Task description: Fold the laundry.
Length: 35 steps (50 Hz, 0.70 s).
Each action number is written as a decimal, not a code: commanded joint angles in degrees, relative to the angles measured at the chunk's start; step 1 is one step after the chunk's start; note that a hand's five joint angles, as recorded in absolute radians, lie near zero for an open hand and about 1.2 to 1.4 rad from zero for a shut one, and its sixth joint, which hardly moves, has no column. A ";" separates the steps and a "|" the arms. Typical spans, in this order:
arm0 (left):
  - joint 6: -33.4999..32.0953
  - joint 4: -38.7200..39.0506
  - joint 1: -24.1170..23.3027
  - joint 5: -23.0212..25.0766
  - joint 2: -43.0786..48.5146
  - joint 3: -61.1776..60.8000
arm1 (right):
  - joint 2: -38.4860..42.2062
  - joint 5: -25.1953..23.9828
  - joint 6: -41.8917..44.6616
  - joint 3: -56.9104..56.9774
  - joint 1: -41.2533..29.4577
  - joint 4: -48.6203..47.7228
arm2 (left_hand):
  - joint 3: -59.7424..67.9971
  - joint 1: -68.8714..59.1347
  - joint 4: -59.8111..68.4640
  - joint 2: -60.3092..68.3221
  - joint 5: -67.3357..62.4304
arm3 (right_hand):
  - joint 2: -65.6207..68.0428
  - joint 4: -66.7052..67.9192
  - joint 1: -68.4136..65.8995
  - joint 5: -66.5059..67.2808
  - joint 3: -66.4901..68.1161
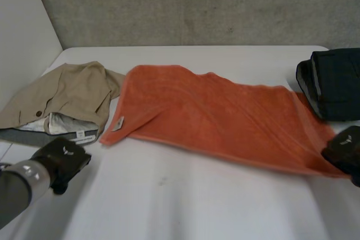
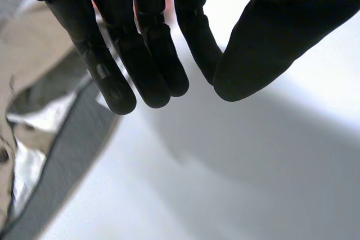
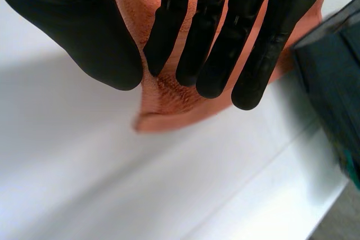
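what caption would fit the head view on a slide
Orange towel spread between beige garment and dark folded cloth; right hand open at its near corner, left hand open near the garment.

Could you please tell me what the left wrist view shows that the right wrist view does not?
The left wrist view adds the left hand, open, with a beige garment beside its fingertips. The right wrist view adds the right hand, open over a corner of the orange towel, with a dark folded garment beside it. Both share the white table.
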<state>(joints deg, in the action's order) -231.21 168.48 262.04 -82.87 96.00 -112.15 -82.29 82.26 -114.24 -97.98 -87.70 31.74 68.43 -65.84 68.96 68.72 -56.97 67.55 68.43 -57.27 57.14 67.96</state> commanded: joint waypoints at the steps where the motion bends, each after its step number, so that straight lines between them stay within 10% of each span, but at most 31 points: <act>1: -2.32 -1.93 0.14 -1.07 -5.20 -2.63 | -2.61 -3.59 2.44 -3.18 4.37 -0.54 | 11.57 -14.16 11.04 11.28 -13.03 | 12.45 11.57 -22.73 12.86 12.04; 9: 0.31 6.23 -2.23 -0.63 -2.31 2.37 | -2.53 -6.67 1.56 -2.13 4.64 -4.92 | 11.57 -14.16 11.04 11.28 -13.03 | 12.45 11.57 -22.73 12.86 12.04; 15: 9.79 20.54 -5.57 0.25 5.24 6.76 | -1.03 -7.29 -4.14 -0.64 4.55 -9.41 | -43.34 40.75 -43.87 -43.63 41.88 | 12.45 11.57 -22.73 12.86 12.04; 35: 12.18 26.37 -5.75 6.67 26.16 18.54 | 1.34 -8.52 -13.20 0.24 4.46 -21.19 | -37.03 34.44 -37.56 -37.31 35.56 | 12.45 11.57 -22.73 12.86 12.04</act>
<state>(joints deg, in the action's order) -218.62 195.67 256.69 -75.77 117.77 -97.47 -81.79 73.74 -126.83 -97.66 -83.23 10.99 25.46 -25.19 25.59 25.54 -15.88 67.55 68.42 -57.27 57.15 67.96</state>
